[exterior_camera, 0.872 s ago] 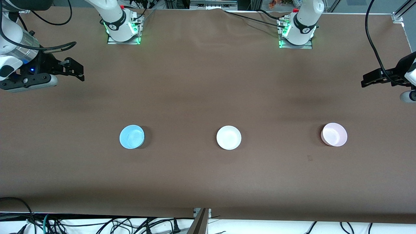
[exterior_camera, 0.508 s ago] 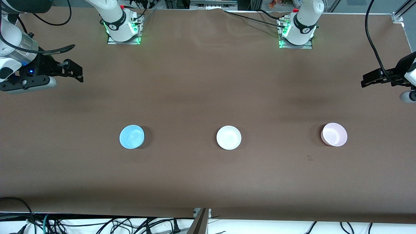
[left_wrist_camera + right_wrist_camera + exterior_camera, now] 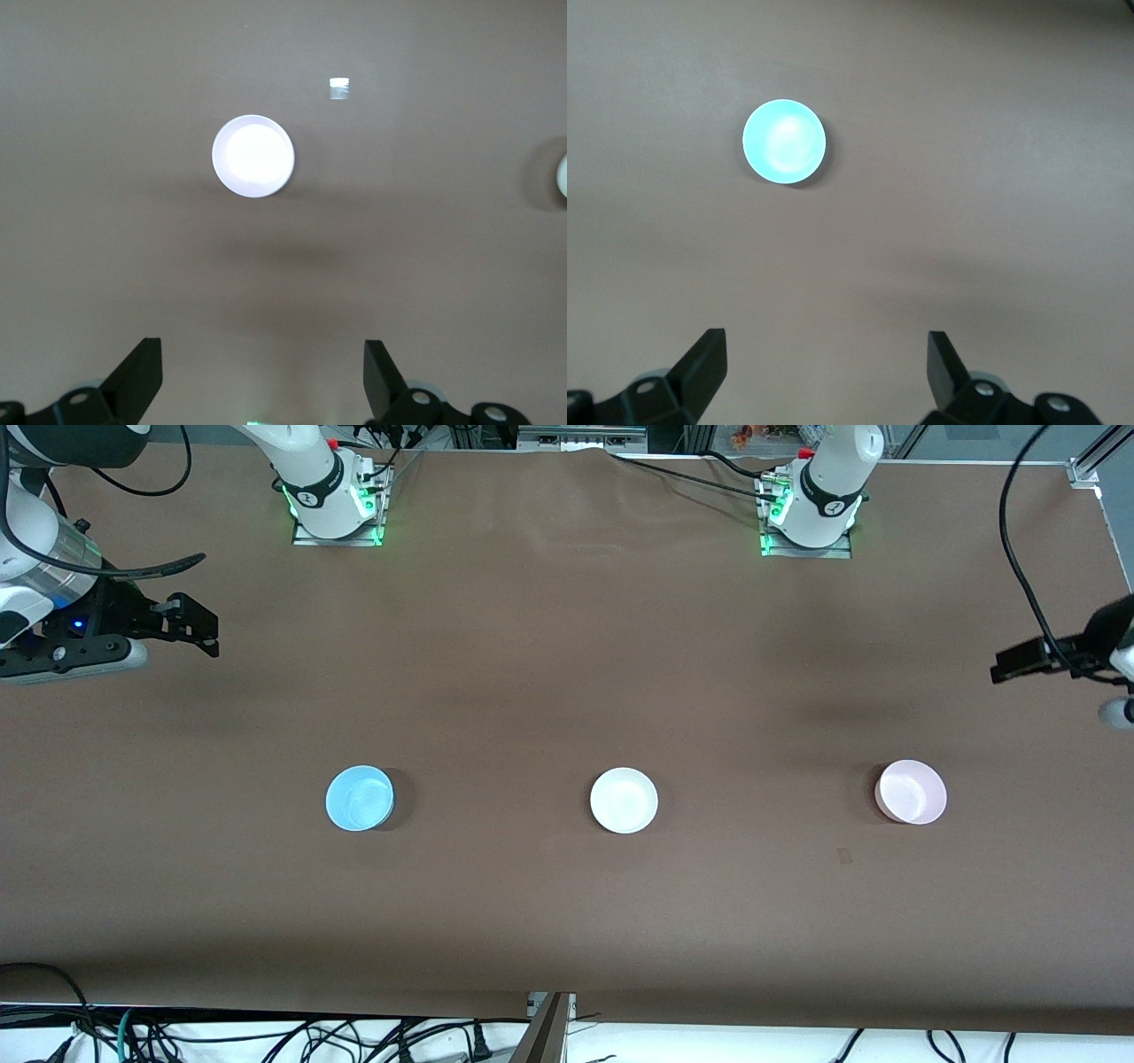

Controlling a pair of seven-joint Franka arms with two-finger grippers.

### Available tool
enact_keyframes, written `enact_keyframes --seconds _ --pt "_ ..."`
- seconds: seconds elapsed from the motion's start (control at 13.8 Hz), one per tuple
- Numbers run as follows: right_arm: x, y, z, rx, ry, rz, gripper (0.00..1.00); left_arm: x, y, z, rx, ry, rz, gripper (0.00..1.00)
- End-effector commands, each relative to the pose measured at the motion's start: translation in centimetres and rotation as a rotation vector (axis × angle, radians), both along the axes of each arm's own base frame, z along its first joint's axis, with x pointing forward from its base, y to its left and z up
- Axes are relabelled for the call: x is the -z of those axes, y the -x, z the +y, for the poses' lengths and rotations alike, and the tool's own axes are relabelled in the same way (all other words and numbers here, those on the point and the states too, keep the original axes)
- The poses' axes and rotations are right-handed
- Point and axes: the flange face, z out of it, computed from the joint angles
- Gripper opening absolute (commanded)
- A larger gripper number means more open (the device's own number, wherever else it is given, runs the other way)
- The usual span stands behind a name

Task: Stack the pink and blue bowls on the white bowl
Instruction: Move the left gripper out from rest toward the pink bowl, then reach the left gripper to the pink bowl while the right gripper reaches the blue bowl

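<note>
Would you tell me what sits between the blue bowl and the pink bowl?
The white bowl sits between the blue bowl and pink bowl, apart from both, as the front view shows.

The front view looks down steeply from high across the tabletop (image 3: 567, 646), facing the two arm bases along the upper edge of the frame, and takes in nearly the whole brown surface. Each wrist view looks straight down from well above, its own fingers (image 3: 142, 376) (image 3: 704, 367) at the lower corners of the frame. The left wrist view shares the pink bowl (image 3: 911, 792) (image 3: 253, 156) with the front view; the right wrist view shares the blue bowl (image 3: 360, 798) (image 3: 784, 142).
</note>
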Motion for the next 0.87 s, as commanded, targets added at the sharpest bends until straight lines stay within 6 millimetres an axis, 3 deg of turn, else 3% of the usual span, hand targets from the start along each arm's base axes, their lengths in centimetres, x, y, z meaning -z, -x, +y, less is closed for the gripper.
enact_keyframes --seconds 0.0,0.07,0.36,0.8 --pt "0.2 -0.2 -0.2 0.012 0.009 -0.005 1.00 5.8 -1.7 3.2 0.069 0.064 0.020 1.00" --pt "1.0 -0.5 0.0 0.010 0.016 0.018 1.00 8.4 -2.2 4.9 0.080 0.069 0.029 1.00" --pt "1.5 -1.1 -0.1 0.013 0.015 0.010 1.00 17.0 -3.5 8.1 0.121 0.081 -0.021 1.00" --pt "2.5 -2.5 -0.1 0.012 0.015 -0.015 1.00 28.3 -4.9 13.4 0.124 0.205 -0.149 1.00"
